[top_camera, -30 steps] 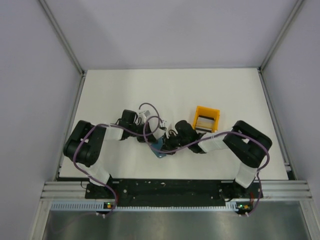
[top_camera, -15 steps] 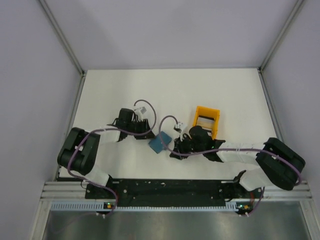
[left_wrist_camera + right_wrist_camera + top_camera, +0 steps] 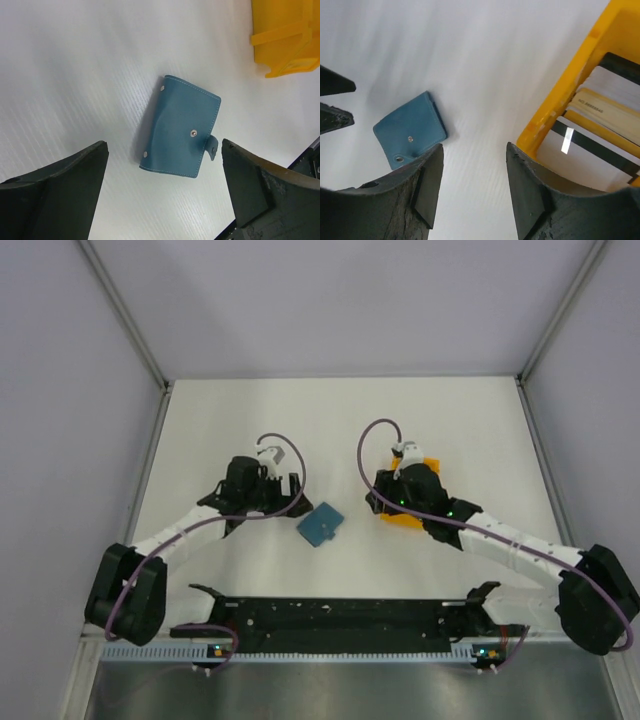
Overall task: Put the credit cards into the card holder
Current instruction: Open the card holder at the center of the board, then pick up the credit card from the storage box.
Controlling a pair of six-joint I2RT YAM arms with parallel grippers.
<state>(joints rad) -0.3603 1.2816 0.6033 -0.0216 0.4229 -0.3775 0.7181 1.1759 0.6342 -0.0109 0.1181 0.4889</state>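
Credit cards [image 3: 605,116] lie stacked inside an orange rack [image 3: 570,80]. One is tan, and the paler ones around it carry dark stripes. None of them is in the card holder [image 3: 321,526], which lies flat and folded shut on the white worktop [image 3: 450,420]. It sits between the two arms and apart from the rack. The left wrist view shows its blue outer face with small metal studs and a short strap tab at one edge.

The left fingers [image 3: 65,190] are spread wide with nothing between them. They hang above the worktop, and the card holder shows in the gap between them, touching neither. A corner of the rack appears at the upper right of that view.

The right fingers [image 3: 425,185] are parted more narrowly and are also empty. From above, the right arm's end sits over the rack and hides most of it. In the right wrist view, the rack's near wall stands just beside one finger, with the card holder off to the other side on bare worktop.
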